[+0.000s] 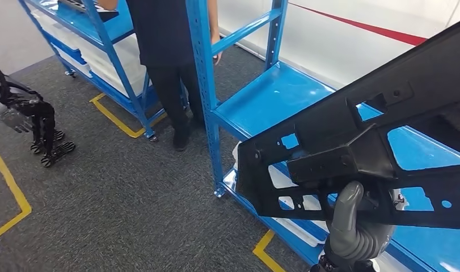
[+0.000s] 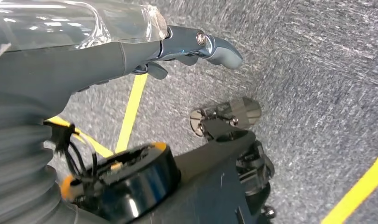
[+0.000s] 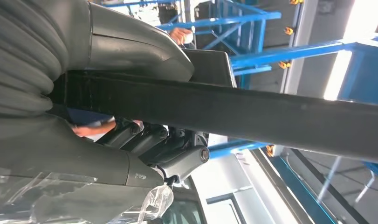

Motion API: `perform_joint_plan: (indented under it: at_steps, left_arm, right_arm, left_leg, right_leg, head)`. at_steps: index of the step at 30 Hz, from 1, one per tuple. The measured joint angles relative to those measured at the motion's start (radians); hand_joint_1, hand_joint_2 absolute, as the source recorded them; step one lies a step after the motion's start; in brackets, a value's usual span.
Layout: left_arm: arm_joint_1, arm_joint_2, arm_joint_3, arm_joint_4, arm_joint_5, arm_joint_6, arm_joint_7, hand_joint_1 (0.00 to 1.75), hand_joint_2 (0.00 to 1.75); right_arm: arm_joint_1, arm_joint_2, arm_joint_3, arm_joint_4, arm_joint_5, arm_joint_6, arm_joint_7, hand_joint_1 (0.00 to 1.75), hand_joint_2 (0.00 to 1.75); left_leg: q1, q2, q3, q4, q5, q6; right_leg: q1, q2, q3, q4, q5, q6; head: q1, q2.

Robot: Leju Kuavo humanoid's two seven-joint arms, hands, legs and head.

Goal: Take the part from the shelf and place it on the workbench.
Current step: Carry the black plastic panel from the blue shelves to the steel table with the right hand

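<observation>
The right robot hand (image 1: pixel 352 224) grips the large black perforated plastic part (image 1: pixel 352 153), lifted off the blue steel shelf (image 1: pixel 273 93). Transport step: next, carry it to the worktop (left robot hand (image 2: pixel 196 44) hangs empty, fingers apart).

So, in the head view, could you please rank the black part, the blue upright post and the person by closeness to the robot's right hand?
1. The black part: held in the right hand, right above it.
2. The blue upright post: to the left of the hand, at the near shelf's corner.
3. The person: farthest, standing beyond the post, between the two shelves.
</observation>
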Motion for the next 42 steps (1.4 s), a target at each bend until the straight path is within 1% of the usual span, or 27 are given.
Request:
perform_joint_plan:
  at_steps: [1, 2, 4, 5, 6, 8, 10, 12, 14, 15, 16, 17, 20, 22, 23, 24, 26, 28, 30, 31, 32, 34, 35, 37, 38, 40, 42]
  left_arm:
    - [0.001, -0.001, 0.0, 0.0, 0.0, 0.0, 0.001, 0.0, 1.75]
    - [0.002, -0.002, 0.0, 0.0, 0.0, 0.001, 0.001, 0.0, 1.75]
    - [0.001, -0.002, 0.0, 0.0, 0.0, 0.002, -0.001, 0.0, 1.75]
    - [0.0, -0.002, 0.0, 0.0, 0.0, 0.003, -0.004, 0.0, 1.75]
    - [0.0, -0.002, 0.0, 0.0, -0.001, 0.003, -0.008, 0.0, 1.75]
    - [0.002, -0.002, 0.0, 0.0, -0.002, 0.004, -0.017, 0.0, 1.75]
    - [0.006, -0.002, -0.001, 0.0, -0.003, 0.003, -0.023, 0.0, 1.75]
    - [0.005, -0.003, -0.001, 0.0, -0.003, 0.002, -0.024, 0.0, 1.75]
    - [0.002, -0.005, -0.001, 0.0, -0.003, 0.001, -0.025, 0.0, 1.75]
    - [0.002, -0.006, -0.002, 0.0, -0.003, 0.0, -0.025, 0.0, 1.75]
    - [0.002, -0.006, -0.002, 0.0, -0.003, 0.0, -0.026, 0.0, 1.75]
    - [0.003, -0.006, -0.002, 0.0, -0.003, 0.0, -0.026, 0.0, 1.75]
    - [0.001, -0.006, -0.002, 0.0, 0.001, 0.0, -0.028, 0.0, 1.75]
    - [-0.001, -0.006, -0.002, 0.0, 0.01, 0.001, -0.034, 0.0, 1.75]
    - [-0.001, -0.006, -0.002, 0.0, 0.016, 0.0, -0.039, 0.0, 1.75]
    - [0.001, -0.006, -0.002, 0.0, 0.024, -0.002, -0.044, 0.0, 1.75]
    - [0.004, -0.007, -0.002, 0.0, 0.042, -0.01, -0.057, 0.0, 1.75]
    - [0.001, -0.008, -0.001, 0.0, 0.058, -0.016, -0.069, 0.0, 1.75]
    - [0.0, -0.011, -0.001, 0.0, 0.07, -0.013, -0.076, 0.0, 1.75]
    - [0.001, -0.013, -0.001, 0.0, 0.074, -0.01, -0.077, 0.0, 1.75]
    - [0.002, -0.016, 0.0, 0.0, 0.077, -0.006, -0.076, 0.0, 1.75]
    - [0.003, -0.02, 0.0, 0.0, 0.083, -0.001, -0.073, 0.0, 1.75]
    - [0.002, -0.022, 0.0, 0.0, 0.086, 0.0, -0.069, 0.0, 1.75]
    - [0.002, -0.025, 0.0, 0.0, 0.09, 0.0, -0.059, 0.0, 1.75]
    - [0.003, -0.025, 0.0, 0.0, 0.091, 0.0, -0.055, 0.0, 1.75]
    - [0.009, -0.026, 0.001, 0.0, 0.093, 0.002, -0.05, 0.0, 1.75]
    - [0.008, -0.028, 0.001, 0.0, 0.095, 0.005, -0.048, 0.0, 1.75]
  right_arm:
    - [0.003, 0.0, -0.003, 0.0, 0.001, 0.0, 0.0, 1.75, 1.75]
    - [0.005, -0.001, -0.005, 0.0, 0.002, 0.0, 0.0, 1.75, 1.75]
    - [0.006, -0.001, -0.01, -0.001, 0.007, 0.0, 0.001, 1.75, 1.75]
    - [0.007, -0.001, -0.013, -0.002, 0.009, 0.0, 0.002, 1.75, 1.75]
    - [0.009, -0.001, -0.015, -0.004, 0.012, 0.0, 0.003, 1.75, 1.75]
    - [0.013, -0.002, -0.018, -0.006, 0.016, 0.0, 0.005, 1.75, 1.75]
    - [0.013, -0.002, -0.021, -0.007, 0.018, 0.0, 0.006, 1.75, 1.75]
    - [0.015, -0.002, -0.023, -0.01, 0.019, 0.0, 0.006, 1.75, 1.75]
    - [0.017, -0.002, -0.025, -0.012, 0.02, 0.0, 0.006, 1.75, 1.75]
    - [0.017, -0.002, -0.026, -0.012, 0.021, 0.0, 0.007, 1.75, 1.75]
    - [0.017, -0.002, -0.027, -0.012, 0.021, 0.0, 0.007, 1.75, 1.75]
    - [0.017, -0.002, -0.028, -0.012, 0.023, 0.0, 0.008, 1.75, 1.75]
    - [0.015, -0.002, -0.031, -0.013, 0.027, 0.0, 0.012, 1.75, 1.75]
    - [0.013, -0.002, -0.031, -0.014, 0.029, 0.0, 0.015, 1.75, 1.75]
    - [0.012, -0.002, -0.031, -0.014, 0.029, 0.0, 0.016, 1.75, 1.75]
    - [0.011, -0.002, -0.032, -0.014, 0.029, 0.0, 0.016, 1.75, 1.75]
    - [0.01, -0.002, -0.034, -0.014, 0.029, 0.001, 0.016, 1.75, 1.75]
    - [0.011, -0.002, -0.035, -0.014, 0.028, 0.004, 0.015, 1.75, 1.75]
    - [0.014, -0.003, -0.035, -0.014, 0.024, 0.009, 0.016, 1.75, 1.75]
    - [0.015, -0.004, -0.036, -0.014, 0.021, 0.011, 0.018, 1.75, 1.75]
    - [0.015, -0.005, -0.036, -0.014, 0.017, 0.013, 0.02, 1.75, 1.75]
    - [0.015, -0.006, -0.036, -0.014, 0.007, 0.016, 0.022, 1.75, 1.75]
    - [0.015, -0.007, -0.036, -0.014, 0.002, 0.018, 0.021, 1.75, 1.75]
    - [0.014, -0.007, -0.036, -0.013, -0.008, 0.021, 0.019, 1.75, 1.75]
    - [0.013, -0.008, -0.035, -0.013, -0.01, 0.022, 0.018, 1.75, 1.75]
    - [0.01, -0.008, -0.035, -0.013, -0.012, 0.024, 0.017, 1.75, 1.75]
    - [0.009, -0.008, -0.035, -0.013, -0.013, 0.025, 0.017, 1.75, 1.75]
  left_leg:
    - [0.0, -0.014, 0.002, 0.001, 0.0, 0.0]
    - [0.001, -0.028, 0.004, 0.001, -0.001, -0.001]
    - [0.001, -0.054, 0.005, 0.008, -0.005, -0.008]
    - [0.0, -0.067, 0.003, 0.011, -0.007, -0.012]
    - [-0.001, -0.077, -0.001, 0.014, -0.008, -0.017]
    - [0.002, -0.093, -0.007, 0.014, -0.007, -0.026]
    - [0.002, -0.055, -0.022, 0.043, -0.024, -0.035]
    - [0.001, 0.006, -0.07, 0.147, -0.079, -0.046]
    - [0.006, 0.027, -0.137, 0.284, -0.134, -0.052]
    - [0.007, 0.029, -0.155, 0.318, -0.14, -0.052]
    - [0.008, 0.031, -0.152, 0.312, -0.128, -0.051]
    - [0.007, 0.035, -0.129, 0.265, -0.101, -0.047]
    - [-0.009, 0.088, -0.024, 0.061, -0.023, -0.029]
    - [-0.021, 0.102, -0.008, 0.02, -0.018, -0.02]
    - [-0.021, 0.089, -0.008, 0.017, -0.016, -0.017]
    - [-0.018, 0.078, -0.005, 0.013, -0.013, -0.013]
    - [-0.011, 0.055, 0.005, 0.001, -0.007, -0.003]
    - [-0.008, 0.032, 0.01, -0.004, -0.005, 0.003]
    - [-0.008, 0.004, 0.011, -0.003, -0.006, 0.005]
    - [-0.007, -0.011, 0.013, -0.002, -0.007, 0.005]
    - [-0.006, -0.027, 0.015, -0.001, -0.008, 0.003]
    - [-0.003, -0.056, 0.016, 0.005, -0.013, -0.004]
    - [-0.002, -0.069, 0.014, 0.011, -0.016, -0.009]
    - [-0.001, -0.091, 0.004, 0.017, -0.018, -0.02]
    - [0.001, -0.101, 0.0, 0.018, -0.017, -0.025]
    - [0.003, -0.079, -0.01, 0.033, -0.025, -0.034]
    - [0.002, -0.015, -0.052, 0.121, -0.069, -0.044]
  right_leg:
    - [0.0, 0.003, -0.003, -0.007, 0.02, 0.0]
    - [-0.002, 0.008, 0.013, -0.054, 0.056, 0.0]
    - [-0.009, 0.049, 0.069, -0.193, 0.127, 0.001]
    - [-0.013, 0.068, 0.09, -0.242, 0.147, 0.0]
    - [-0.014, 0.081, 0.1, -0.267, 0.153, -0.003]
    - [-0.012, 0.066, 0.101, -0.272, 0.153, -0.016]
    - [-0.01, 0.043, 0.103, -0.274, 0.155, -0.029]
    - [-0.008, 0.018, 0.105, -0.275, 0.154, -0.038]
    - [-0.003, -0.01, 0.107, -0.275, 0.151, -0.043]
    - [-0.001, -0.024, 0.108, -0.275, 0.149, -0.044]
    - [0.0, -0.035, 0.11, -0.274, 0.147, -0.044]
    - [0.001, -0.047, 0.113, -0.274, 0.145, -0.043]
    - [0.004, -0.077, 0.125, -0.275, 0.135, -0.035]
    - [0.006, -0.093, 0.13, -0.277, 0.13, -0.027]
    - [0.007, -0.102, 0.134, -0.28, 0.129, -0.023]
    - [0.006, -0.101, 0.138, -0.279, 0.124, -0.018]
    - [0.004, -0.061, 0.124, -0.236, 0.092, -0.011]
    - [0.003, -0.011, 0.065, -0.112, 0.031, -0.008]
    - [0.003, 0.002, 0.0, 0.004, -0.002, -0.005]
    - [0.002, 0.003, -0.01, 0.011, 0.01, -0.004]
    - [0.0, 0.007, 0.0, -0.023, 0.042, -0.002]
    - [-0.009, 0.044, 0.057, -0.163, 0.119, 0.004]
    - [-0.014, 0.068, 0.08, -0.22, 0.142, 0.004]
    - [-0.014, 0.091, 0.098, -0.264, 0.151, -0.004]
    - [-0.012, 0.079, 0.098, -0.266, 0.152, -0.012]
    - [-0.01, 0.054, 0.1, -0.267, 0.153, -0.025]
    - [-0.009, 0.027, 0.103, -0.269, 0.151, -0.036]
  head:
    - [0.0, 0.0]
    - [0.0, 0.0]
    - [0.0, 0.0]
    - [0.0, 0.0]
    - [-0.001, 0.0]
    - [-0.002, 0.0]
    - [-0.004, 0.0]
    - [-0.007, 0.0]
    - [-0.009, 0.0]
    - [-0.009, 0.0]
    - [-0.009, 0.0]
    - [-0.009, 0.0]
    - [-0.009, 0.0]
    - [-0.009, 0.0]
    - [-0.009, 0.0]
    - [-0.009, 0.0]
    - [-0.008, 0.0]
    - [-0.006, 0.0]
    - [-0.005, 0.0]
    - [-0.005, 0.0]
    - [-0.005, 0.0]
    - [-0.004, 0.0]
    - [-0.004, 0.0]
    - [-0.004, 0.0]
    - [-0.004, 0.0]
    - [-0.006, 0.0]
    - [-0.011, 0.0]
